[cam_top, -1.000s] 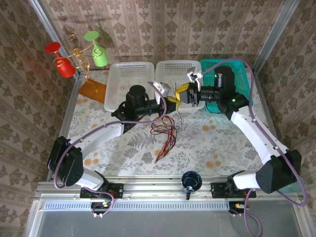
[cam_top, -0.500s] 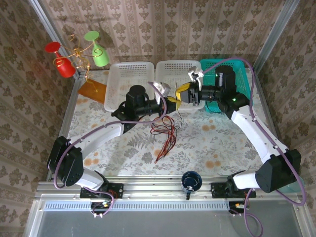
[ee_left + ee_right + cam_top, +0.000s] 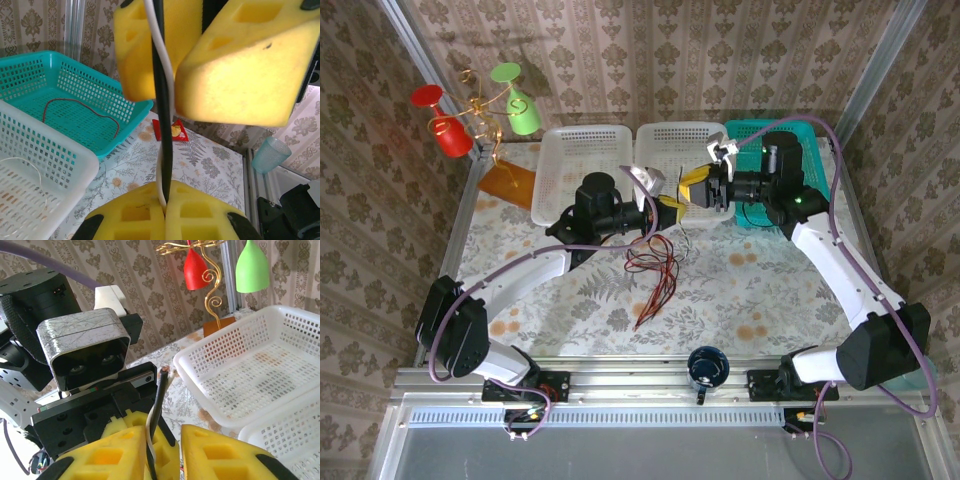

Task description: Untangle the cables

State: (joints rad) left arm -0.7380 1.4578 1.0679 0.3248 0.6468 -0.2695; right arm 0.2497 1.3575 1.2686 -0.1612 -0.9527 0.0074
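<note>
Red and black cables lie in a tangled bundle on the flowered table, just in front of both grippers. My left gripper is shut on a black cable and a white cable that run up together. Both strands pass between the yellow pads of my right gripper. That gripper stands open: the black cable rests against its left pad, and a gap stays to the right pad. Another red cable lies in the teal basket.
Two white baskets and the teal basket line the back of the table. A wire stand with red and green glasses is at the back left. A dark cup sits at the near edge.
My right gripper has drawn slightly right and back, away from the left gripper, along the two strands. The left arm and the bundle have not moved.
</note>
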